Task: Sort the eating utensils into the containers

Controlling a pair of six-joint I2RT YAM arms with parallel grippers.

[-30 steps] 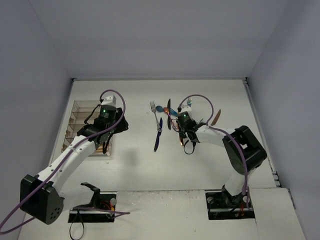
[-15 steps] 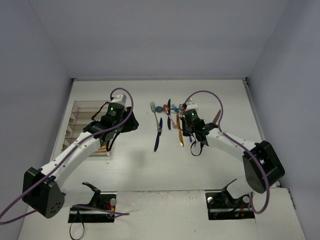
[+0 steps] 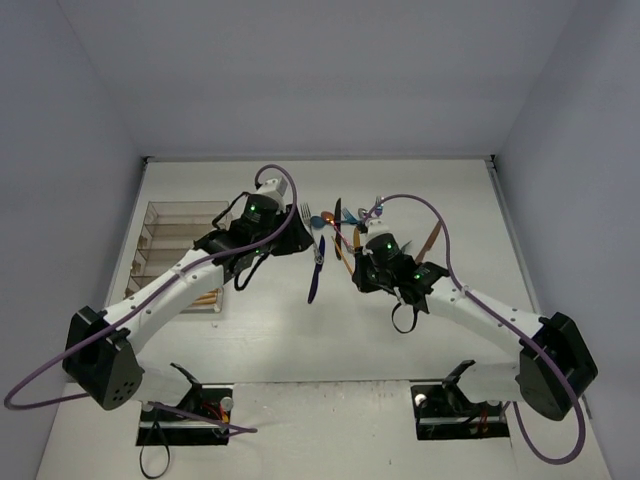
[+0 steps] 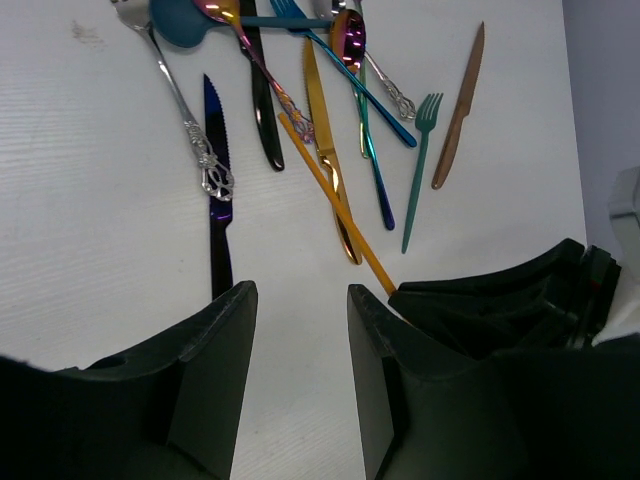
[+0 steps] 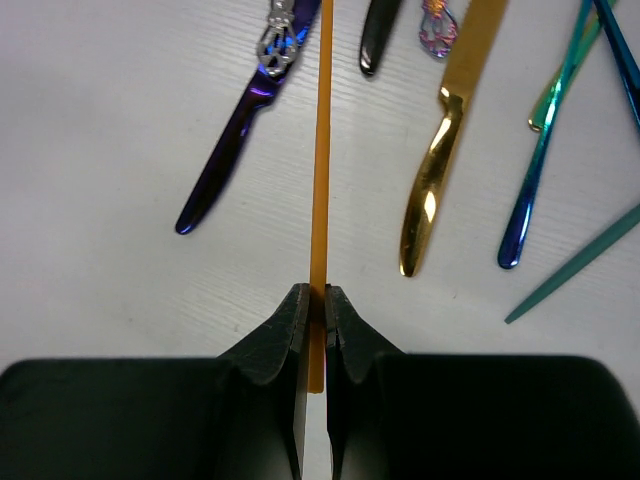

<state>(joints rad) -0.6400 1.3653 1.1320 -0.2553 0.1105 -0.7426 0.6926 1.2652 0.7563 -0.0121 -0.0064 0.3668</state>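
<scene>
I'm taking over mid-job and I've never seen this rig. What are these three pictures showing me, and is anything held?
A left arm and a right arm are bolted at the near edge of a table. The top picture looks down from behind them; the other two come from a camera on each wrist. Loose utensils lie mid-table, among them a silver fork, a dark blue knife, a gold knife, a teal fork and a copper knife. A clear tray sits at the left. The black shapes in the wrist pictures are the right fingers, shut on an orange chopstick, and the left fingers, open and empty.
</scene>
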